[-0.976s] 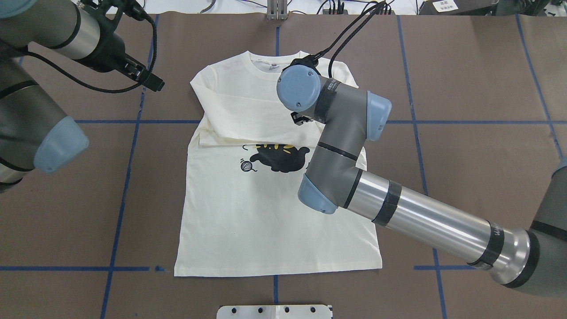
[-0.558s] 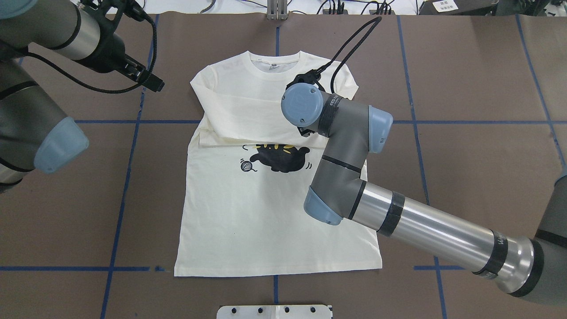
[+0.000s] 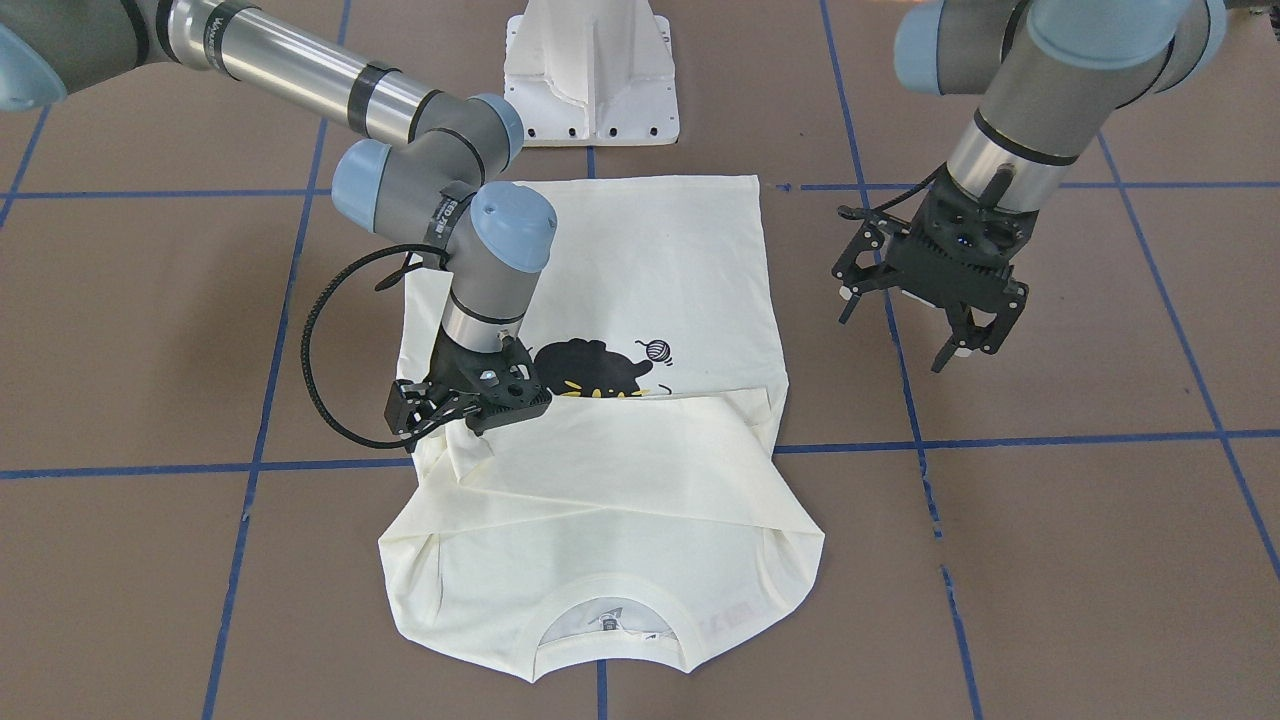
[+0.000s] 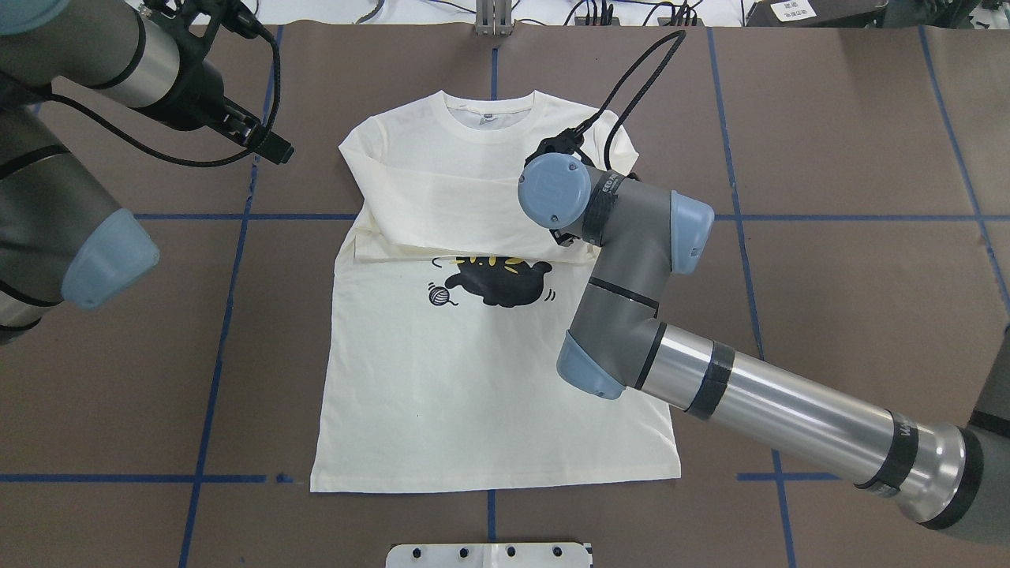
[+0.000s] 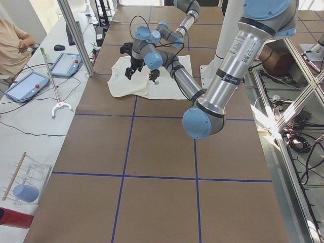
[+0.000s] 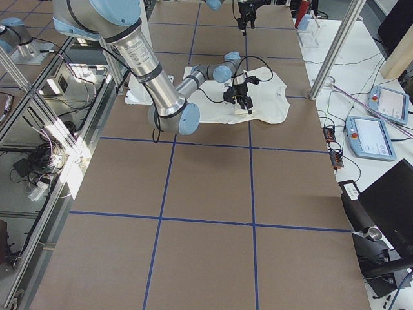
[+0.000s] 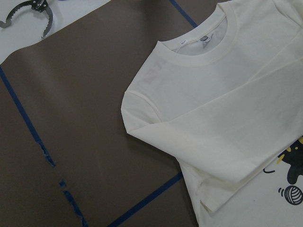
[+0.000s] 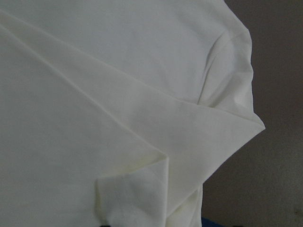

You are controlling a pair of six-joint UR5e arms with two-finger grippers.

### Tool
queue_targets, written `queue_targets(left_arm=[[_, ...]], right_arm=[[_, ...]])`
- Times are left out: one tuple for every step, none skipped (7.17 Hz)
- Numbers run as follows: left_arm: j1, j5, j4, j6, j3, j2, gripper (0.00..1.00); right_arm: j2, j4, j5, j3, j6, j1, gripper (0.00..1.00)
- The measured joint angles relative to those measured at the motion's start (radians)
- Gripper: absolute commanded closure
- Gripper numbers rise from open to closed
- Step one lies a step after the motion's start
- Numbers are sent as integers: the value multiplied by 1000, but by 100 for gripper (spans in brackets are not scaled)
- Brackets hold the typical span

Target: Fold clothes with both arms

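The cream T-shirt (image 4: 473, 386) lies flat on the brown table, front up, collar (image 4: 489, 106) at the far side. Both sleeves are folded across the chest (image 3: 620, 450). The black cat print (image 4: 497, 282) shows just below the fold. My right gripper (image 3: 462, 420) hangs low over the folded sleeve at the shirt's right edge, jaws apart, holding nothing. It is mostly hidden under its wrist in the overhead view (image 4: 565, 237). The right wrist view shows mostly folded cloth (image 8: 118, 94). My left gripper (image 3: 900, 330) is open and empty above bare table, left of the shirt's shoulder (image 7: 142, 104).
The white base pedestal (image 3: 590, 60) stands at the near table edge by the shirt's hem. Blue tape lines (image 4: 237, 217) cross the brown table. Cables (image 4: 600, 12) lie along the far edge. A side bench with tablets (image 5: 28, 83) and an operator (image 5: 12, 43) is beyond the table.
My right arm has moved to the right and a little toward the robot, from the right side of the chest to nearer the shirt's right edge. The cloth and the left arm have not moved.
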Motion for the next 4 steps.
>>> queue_targets(left_arm=[[1,0,0,-7,-1,-1,0],[2,0,0,-17,-2,-3,0],[3,0,0,-25,-2,-4,0],[5,0,-9,-32,-1,-3,0]], right_arm=[[-26,-7,-1,19,-53,26,11],[-67,-10,-1,52,-107,54,11],[-110,-10,1,88,-156,80,11],[-143,-5,5,115,-186,98,2]])
